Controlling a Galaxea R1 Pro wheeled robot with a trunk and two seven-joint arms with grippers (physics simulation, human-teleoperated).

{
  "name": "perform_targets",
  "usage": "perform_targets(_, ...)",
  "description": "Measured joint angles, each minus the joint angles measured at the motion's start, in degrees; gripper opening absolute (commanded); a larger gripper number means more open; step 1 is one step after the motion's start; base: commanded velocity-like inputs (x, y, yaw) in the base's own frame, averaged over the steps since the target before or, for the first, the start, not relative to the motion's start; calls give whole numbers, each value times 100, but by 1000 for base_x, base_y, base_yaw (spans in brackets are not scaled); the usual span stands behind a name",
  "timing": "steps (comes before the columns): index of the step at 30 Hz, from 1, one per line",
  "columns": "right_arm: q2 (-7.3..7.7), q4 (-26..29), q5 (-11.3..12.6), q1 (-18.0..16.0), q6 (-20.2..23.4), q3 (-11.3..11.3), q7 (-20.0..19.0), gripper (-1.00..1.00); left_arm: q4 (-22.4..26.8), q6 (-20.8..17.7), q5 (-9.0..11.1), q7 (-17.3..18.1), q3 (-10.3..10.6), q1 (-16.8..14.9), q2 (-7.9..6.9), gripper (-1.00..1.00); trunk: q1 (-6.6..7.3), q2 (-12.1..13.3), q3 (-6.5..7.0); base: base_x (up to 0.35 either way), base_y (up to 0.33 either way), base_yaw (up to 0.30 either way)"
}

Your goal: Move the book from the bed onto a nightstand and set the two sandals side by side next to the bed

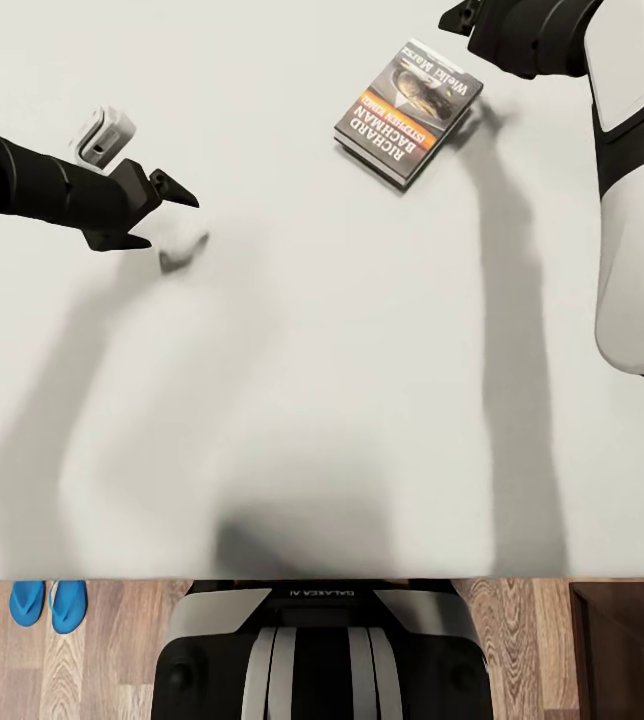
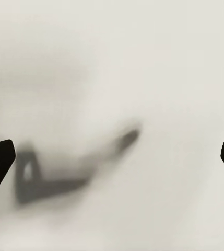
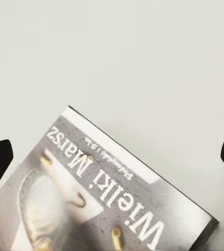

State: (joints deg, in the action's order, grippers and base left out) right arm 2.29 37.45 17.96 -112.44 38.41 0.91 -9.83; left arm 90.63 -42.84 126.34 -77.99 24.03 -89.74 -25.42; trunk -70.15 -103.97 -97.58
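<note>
A thin paperback book is seen lying flat on the plain white mattress top of the bed, cover up, dark grey with a pale picture, an orange band and white lettering. In the right wrist view the book is shown just ahead of and between the two dark fingertips, which are set wide apart at the picture's edges; the jaws of the right gripper are thus spread, with nothing pinched, and no contact with the cover can be made out. In the head view the black wrist housing of the right arm is visible above the book's far corner.

The left gripper is held over bare mattress, well apart from the book. Its black, wedge-shaped fingers are spread, and in the left wrist view the left gripper is shown with both tips parted widely over smooth white surface, only its own soft shadow lying between them. A small pale grey boxy housing, apparently the wrist camera mount, sits on the left arm.

The mattress is matte and unwrinkled, crossed by long blurred shadows. Beneath its near edge, wood-plank flooring is seen, with two bright blue sandals laid side by side close to the bed. A dark brown glossy nightstand is partly shown nearby.
</note>
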Motion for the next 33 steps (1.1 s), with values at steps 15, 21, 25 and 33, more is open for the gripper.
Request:
perform_targets(15, 150, -122, -53, 2, -290, -18, -711, 100, 132, 14, 22, 46, 16, -69, 9, 100, -2, 0, -3, 0, 0, 0)
perform_targets(21, 265, -325, -42, -10, -431, -28, -822, 100, 146, 11, 23, 57, 7, -145, 19, 100, -2, 0, -3, 0, 0, 0)
perform_targets(25, 282, -441, -41, -13, -541, -33, -856, 100, 148, 11, 25, 58, 8, -188, 29, 100, -2, 0, -3, 0, 0, 0)
perform_targets(33, 312, -1116, -81, -57, -1062, -30, -1411, 100, 148, 11, 27, 59, 13, -216, 52, 100, -2, 0, -3, 0, 0, 0)
